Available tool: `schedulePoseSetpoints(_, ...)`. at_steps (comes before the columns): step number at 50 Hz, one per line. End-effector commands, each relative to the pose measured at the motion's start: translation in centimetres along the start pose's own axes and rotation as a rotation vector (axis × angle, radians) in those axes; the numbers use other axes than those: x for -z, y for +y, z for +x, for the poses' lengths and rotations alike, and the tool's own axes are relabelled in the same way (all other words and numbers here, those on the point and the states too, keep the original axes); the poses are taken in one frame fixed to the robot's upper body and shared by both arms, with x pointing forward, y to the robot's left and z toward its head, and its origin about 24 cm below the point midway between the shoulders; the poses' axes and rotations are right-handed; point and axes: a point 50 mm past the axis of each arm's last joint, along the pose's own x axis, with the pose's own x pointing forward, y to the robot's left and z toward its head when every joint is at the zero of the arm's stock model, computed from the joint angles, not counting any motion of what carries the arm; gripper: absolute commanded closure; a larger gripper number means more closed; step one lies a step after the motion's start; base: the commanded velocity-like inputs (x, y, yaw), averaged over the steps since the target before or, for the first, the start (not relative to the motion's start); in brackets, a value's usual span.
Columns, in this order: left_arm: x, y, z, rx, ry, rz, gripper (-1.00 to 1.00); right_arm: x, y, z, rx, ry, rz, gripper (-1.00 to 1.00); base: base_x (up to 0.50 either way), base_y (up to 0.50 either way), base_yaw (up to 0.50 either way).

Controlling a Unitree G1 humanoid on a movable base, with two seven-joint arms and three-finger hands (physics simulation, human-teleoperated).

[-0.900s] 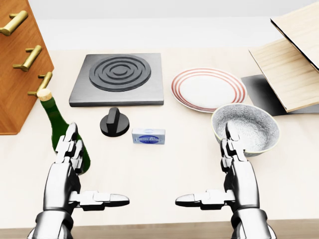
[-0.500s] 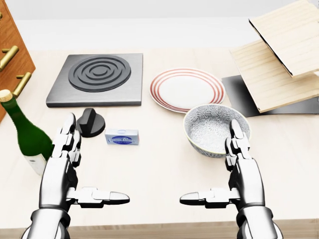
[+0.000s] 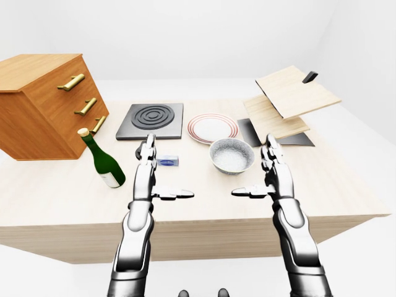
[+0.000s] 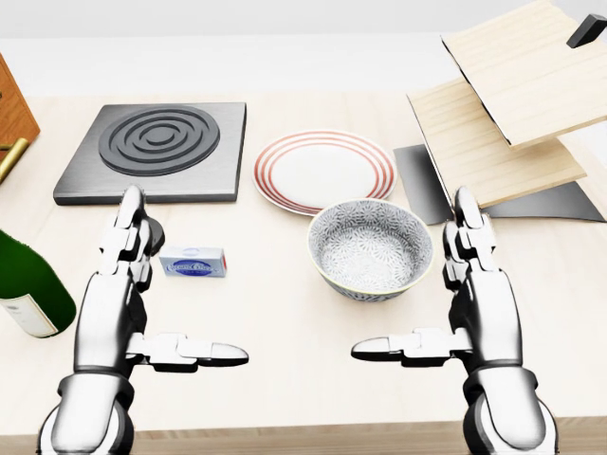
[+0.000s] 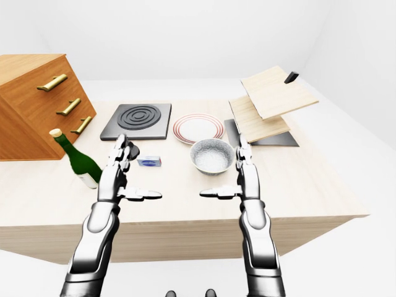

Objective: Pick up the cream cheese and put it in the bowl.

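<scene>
The cream cheese is a small white and blue box lying flat on the wooden table, left of the bowl. The bowl is grey, patterned and empty, and stands upright near the middle of the head view. My left hand is open, with its fingers upright just left of the cream cheese and not touching it. My right hand is open and empty, just right of the bowl, its thumb pointing left.
A dark stove plate and a red-ringed plate lie above. A green wine bottle stands at the left edge. A black knob shows behind my left fingers. Tilted wooden boards are at the right, and a drawer cabinet at the left.
</scene>
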Motion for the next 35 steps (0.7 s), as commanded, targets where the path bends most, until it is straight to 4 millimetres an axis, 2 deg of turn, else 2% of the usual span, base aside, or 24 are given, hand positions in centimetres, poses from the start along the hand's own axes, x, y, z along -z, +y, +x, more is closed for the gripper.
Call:
schedulePoseSetpoints(1,-4.1,0.3,3.0,-0.005,-0.165,0.039,-1.00,-4.0,-1.0,2.2,0.036,-0.163,0.000,-1.00,0.00,0.00,0.00)
schedulePoseSetpoints(4,-4.1,0.3,3.5,-0.025,-0.159,0.042,-1.00,-4.0,-1.0,2.2,0.030,-0.161,-0.011,-1.00,0.00,0.00,0.00)
schedulePoseSetpoints(13,-2.4,-0.3,3.3,-0.014,-0.092,0.032,-1.00,-4.2,-1.0,1.8,0.031,-0.171,-0.015,-1.00,0.00,0.00,0.00)
schedulePoseSetpoints(35,-1.5,-0.4,2.9,-0.001,-0.057,0.034,-1.00,-3.4,-0.4,1.7,0.011,-0.138,-0.041,-1.00,0.26,-0.01,0.00)
